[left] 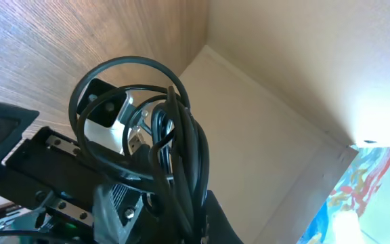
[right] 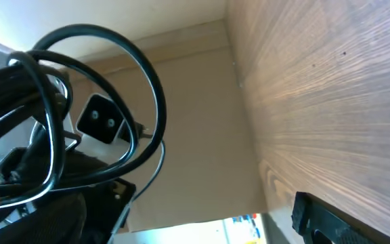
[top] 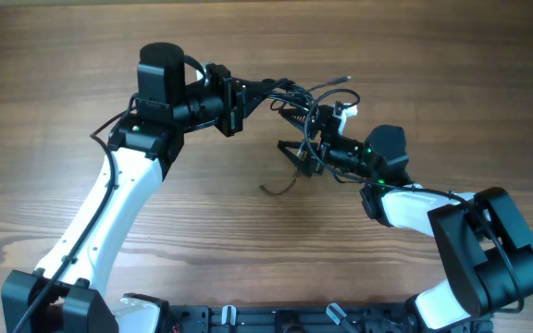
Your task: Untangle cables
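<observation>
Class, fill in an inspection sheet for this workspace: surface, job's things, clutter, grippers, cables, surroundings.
Surface: wooden table, grain visible.
Job's things: black cable bundle held between the arm ends; one strand trails below.
Clutter: nothing seen.
Grippers: left gripper jaws shut on the bundle; right gripper jaws open beside it.
Cables: thicker arm cable runs along the left arm.
Surroundings: beige wall, colourful poster.

Tangled, looped bundle of thin black cables (left: 185, 152).
</observation>
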